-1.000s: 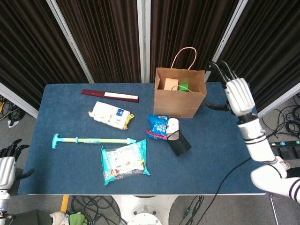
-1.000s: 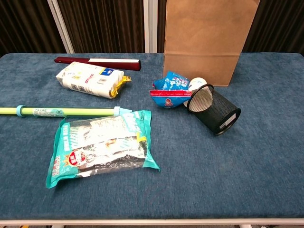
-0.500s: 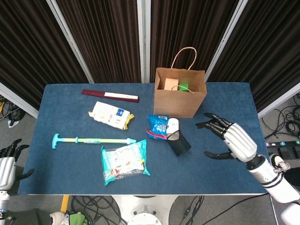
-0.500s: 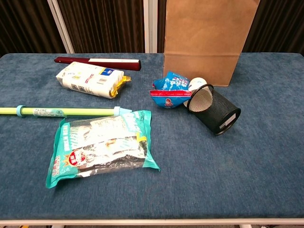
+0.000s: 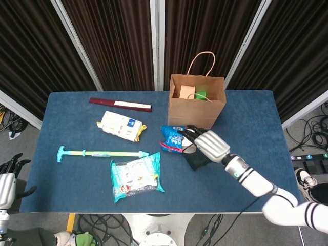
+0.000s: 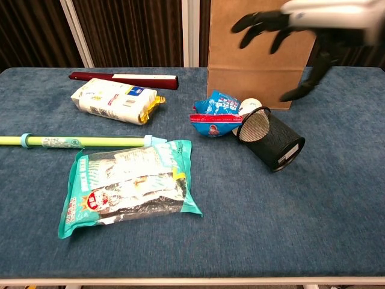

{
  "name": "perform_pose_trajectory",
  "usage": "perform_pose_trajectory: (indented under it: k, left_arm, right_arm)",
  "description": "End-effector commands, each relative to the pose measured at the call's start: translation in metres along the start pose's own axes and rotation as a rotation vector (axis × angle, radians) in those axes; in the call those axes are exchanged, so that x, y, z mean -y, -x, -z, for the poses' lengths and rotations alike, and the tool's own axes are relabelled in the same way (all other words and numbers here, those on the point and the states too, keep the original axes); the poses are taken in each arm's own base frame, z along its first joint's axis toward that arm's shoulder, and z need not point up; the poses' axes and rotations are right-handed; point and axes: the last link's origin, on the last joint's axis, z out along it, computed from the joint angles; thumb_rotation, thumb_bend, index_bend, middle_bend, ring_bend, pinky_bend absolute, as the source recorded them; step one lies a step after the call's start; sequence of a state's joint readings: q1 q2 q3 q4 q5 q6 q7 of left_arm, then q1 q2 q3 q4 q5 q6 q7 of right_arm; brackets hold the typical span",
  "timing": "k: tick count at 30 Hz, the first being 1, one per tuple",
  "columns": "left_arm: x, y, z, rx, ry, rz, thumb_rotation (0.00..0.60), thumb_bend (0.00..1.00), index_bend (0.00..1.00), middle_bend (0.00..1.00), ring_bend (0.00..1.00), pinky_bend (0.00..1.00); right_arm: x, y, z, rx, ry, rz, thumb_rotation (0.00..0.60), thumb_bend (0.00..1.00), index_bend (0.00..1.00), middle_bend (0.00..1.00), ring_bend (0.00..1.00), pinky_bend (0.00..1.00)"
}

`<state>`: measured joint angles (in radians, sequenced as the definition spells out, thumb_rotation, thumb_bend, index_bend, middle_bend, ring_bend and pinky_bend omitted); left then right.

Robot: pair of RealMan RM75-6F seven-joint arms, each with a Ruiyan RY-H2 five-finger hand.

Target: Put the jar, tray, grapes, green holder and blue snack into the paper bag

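- plenty lying about on the blue table (image 5: 66, 179): a dark red flat box (image 5: 120, 104) at the back, a white and yellow packet (image 5: 121, 125) in front of it, a long green and teal stick (image 5: 101, 152) across the left side, and a big teal bag (image 5: 136, 176) of wrapped goods nearest the front edge.
- a black mesh cup (image 6: 270, 138) lies on its side, mouth turned toward the blue snack (image 6: 216, 114), with a small white thing (image 6: 247, 106) tucked between the two and touching both.
- that cup sits just beside the snack on the right hand's side, crowding it.
- the paper bag (image 5: 197, 101) stands upright at the back, just behind the snack; something tan and something green show inside its open top.
- the right hand (image 5: 206, 142) hangs above the mesh cup, fingers (image 6: 258, 21) spread and curved, grasping nothing; in the chest view it floats high in front of the bag, clear of everything on the table.
- the snack lies just to the left of those fingertips in the head view, flat on the cloth, untouched.
- the left hand (image 5: 7, 182) sits off the table's left corner, well apart from it all, fingers apart and empty.
- there is print on the packets, too small to read.
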<state>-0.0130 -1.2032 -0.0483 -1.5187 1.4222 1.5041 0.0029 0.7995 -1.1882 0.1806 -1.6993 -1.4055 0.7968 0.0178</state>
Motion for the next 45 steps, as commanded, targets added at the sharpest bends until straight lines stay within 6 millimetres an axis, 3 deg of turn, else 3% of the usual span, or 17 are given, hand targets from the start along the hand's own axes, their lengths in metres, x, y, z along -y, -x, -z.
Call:
perform_pose_trajectory:
  k: [1,6,11,22,29,32,36,39,45]
  left_arm:
    - [0.000,0.000,-0.001,0.001,-0.002,0.003,0.600,0.10,0.32,0.24,0.23,0.23]
    - [0.001,0.000,-0.003,-0.001,0.001,0.001,0.600,0.09,0.32,0.24,0.23,0.22]
    - [0.002,-0.001,-0.004,-0.001,0.001,0.001,0.600,0.10,0.32,0.24,0.24,0.23]
    - [0.005,0.003,-0.003,0.006,-0.006,0.009,0.600,0.09,0.32,0.24,0.24,0.23]
    - [0.006,0.007,-0.004,0.019,-0.008,0.011,0.600,0.09,0.32,0.24,0.23,0.23]
    - [0.007,0.006,-0.005,0.017,-0.009,0.012,0.600,0.09,0.32,0.24,0.23,0.23]
    - [0.007,0.007,-0.006,0.020,-0.009,0.011,0.600,0.10,0.32,0.24,0.23,0.23]
    - [0.007,0.007,-0.006,0.022,-0.010,0.011,0.600,0.09,0.32,0.24,0.23,0.23]
    - [0.006,0.009,-0.008,0.028,-0.009,0.013,0.600,0.10,0.32,0.24,0.24,0.23]
  right_arm:
    - [0.029,0.023,-0.071,0.071,0.008,0.071,0.600,0.05,0.00,0.09,0.00,0.19]
    - [0.034,0.047,-0.108,0.102,0.092,0.108,0.600,0.05,0.00,0.08,0.00,0.19]
    - [0.034,0.059,-0.131,0.132,0.170,0.109,0.600,0.05,0.00,0.08,0.00,0.18]
    - [0.031,0.070,-0.127,0.212,0.229,0.103,0.600,0.05,0.00,0.07,0.00,0.18]
    - [0.020,0.078,-0.128,0.228,0.294,0.135,0.600,0.15,0.00,0.12,0.00,0.25]
    - [0.017,0.081,-0.132,0.207,0.317,0.141,0.600,0.23,0.10,0.19,0.06,0.40]
    - [0.018,0.085,-0.136,0.166,0.309,0.132,0.600,0.41,0.40,0.33,0.23,0.67]
    - [0.021,0.084,-0.135,0.129,0.284,0.111,0.600,0.49,0.53,0.40,0.31,0.77]
    - [0.031,0.072,-0.126,0.065,0.194,0.059,0.600,0.53,0.63,0.46,0.38,0.82]
